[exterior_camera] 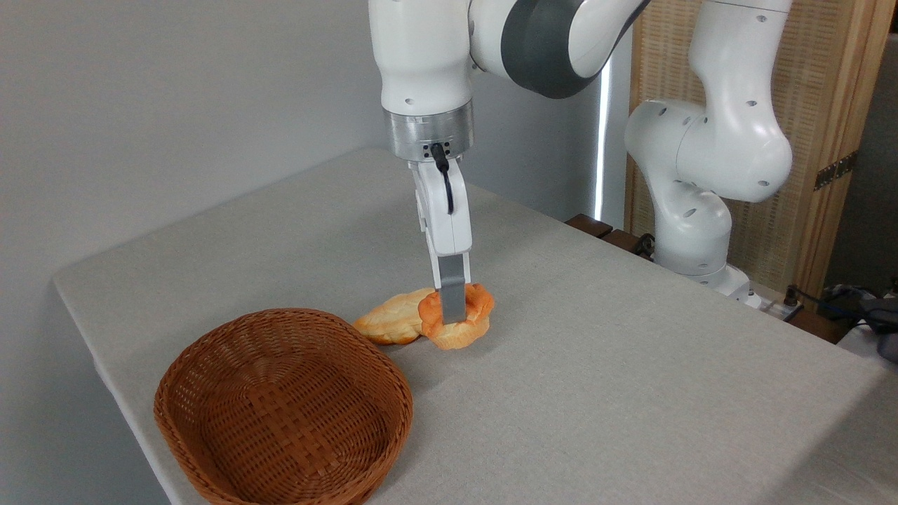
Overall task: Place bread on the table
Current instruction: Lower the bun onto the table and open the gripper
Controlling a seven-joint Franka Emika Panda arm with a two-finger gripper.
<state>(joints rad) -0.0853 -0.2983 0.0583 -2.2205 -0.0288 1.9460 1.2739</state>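
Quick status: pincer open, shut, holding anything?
Pincer: part open around the bread, which is low over the table.

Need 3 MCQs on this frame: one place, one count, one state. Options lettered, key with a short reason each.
1. Where is the bread?
A. in the basket
B. over the table beside the loaf
C. on the floor

2. How many baked items show?
A. one
B. two
C. four

3. The wicker basket is:
A. empty
B. full
C. overturned

Key: 1 B, the bun is held over the table in front of the pale loaf. 2 B, bun plus loaf. 3 A, only bare weave inside. The gripper has its fingers down on the bun.
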